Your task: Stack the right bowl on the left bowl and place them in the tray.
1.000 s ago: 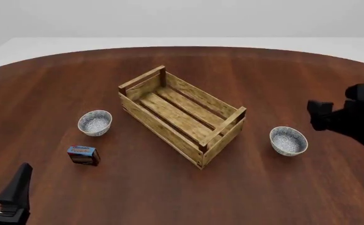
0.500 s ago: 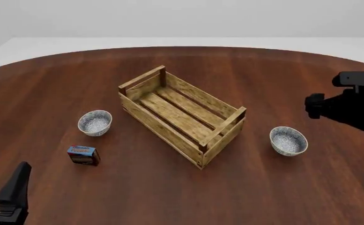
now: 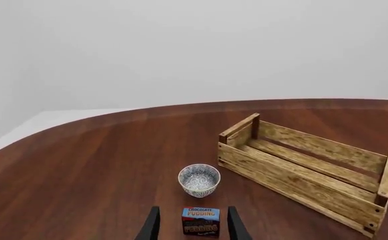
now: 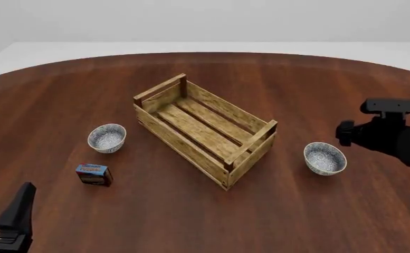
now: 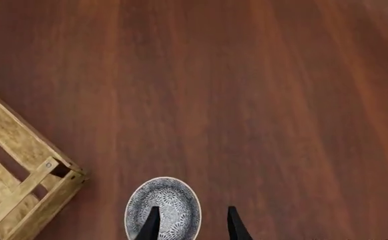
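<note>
The left bowl [image 4: 107,137], white with grey-blue speckles, stands left of the tray [image 4: 205,129], a slatted wooden crate. It also shows in the left wrist view [image 3: 199,179], with the tray [image 3: 307,167] beside it. The right bowl [image 4: 324,158] stands right of the tray. My right gripper [image 4: 344,138] hangs open above it. In the right wrist view the gripper [image 5: 192,225] has one finger over the bowl [image 5: 164,207] and one outside its rim. My left gripper [image 4: 4,197] is open and empty at the near left edge, far from the left bowl.
A small blue-topped brown box [image 4: 94,174] lies just in front of the left bowl. In the left wrist view it [image 3: 200,221] shows between my open fingers, farther out on the table. The tray's corner [image 5: 54,172] is close to the right bowl.
My right arm has come down and a little toward me, over the right bowl. The left arm, both bowls, the box and the tray have not moved.
</note>
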{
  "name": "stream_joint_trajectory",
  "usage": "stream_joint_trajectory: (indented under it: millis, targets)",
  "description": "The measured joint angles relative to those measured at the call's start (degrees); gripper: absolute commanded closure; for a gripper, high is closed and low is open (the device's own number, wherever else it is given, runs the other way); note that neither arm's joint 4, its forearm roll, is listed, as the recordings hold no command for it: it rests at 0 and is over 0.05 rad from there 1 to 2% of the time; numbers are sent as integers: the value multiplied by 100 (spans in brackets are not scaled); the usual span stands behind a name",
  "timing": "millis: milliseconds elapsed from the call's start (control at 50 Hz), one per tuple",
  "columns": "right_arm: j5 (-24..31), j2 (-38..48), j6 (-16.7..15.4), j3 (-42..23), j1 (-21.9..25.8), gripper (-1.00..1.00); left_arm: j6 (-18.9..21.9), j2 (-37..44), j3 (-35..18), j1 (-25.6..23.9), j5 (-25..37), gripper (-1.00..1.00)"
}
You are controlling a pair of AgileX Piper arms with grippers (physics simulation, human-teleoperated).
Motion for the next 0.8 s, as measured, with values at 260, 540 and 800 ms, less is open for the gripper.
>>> stream_joint_trajectory:
  millis: [260,540,800]
  targets:
    - [-370,510,57,100,-49,-100,7,6,7,5,-2,-100]
    - [-761,1111,150,153,-79,-100,9,84,-11,13,-56,-100]
    - [-1014,1562,202,158,-110,-100,0,137,-15,22,-100,-100]
